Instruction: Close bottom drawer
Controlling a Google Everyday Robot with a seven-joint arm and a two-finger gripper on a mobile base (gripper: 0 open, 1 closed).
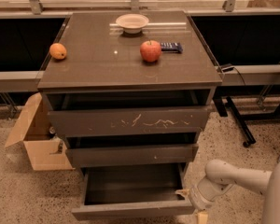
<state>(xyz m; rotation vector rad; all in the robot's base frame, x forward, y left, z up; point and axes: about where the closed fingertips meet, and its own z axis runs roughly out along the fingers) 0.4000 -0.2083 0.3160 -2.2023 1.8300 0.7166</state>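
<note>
The bottom drawer [130, 210] of the dark grey-brown cabinet [130, 73] is pulled out towards me, and its empty inside shows. Its plain front runs along the lower edge of the camera view. My gripper [192, 204] is at the right end of that drawer front, right by its corner, at the end of my pale arm [233, 176], which comes in from the lower right. The two drawers above stand slightly out: the top one [130, 121] has pale scratches, the middle one [130, 154] has a tiny white speck.
An open cardboard box [37, 139] sits on the floor left of the cabinet. On the cabinet top are an orange [58, 51], an apple [150, 51], a white bowl [132, 22] and a dark snack bar [171, 46]. A black table leg [235, 118] stands to the right.
</note>
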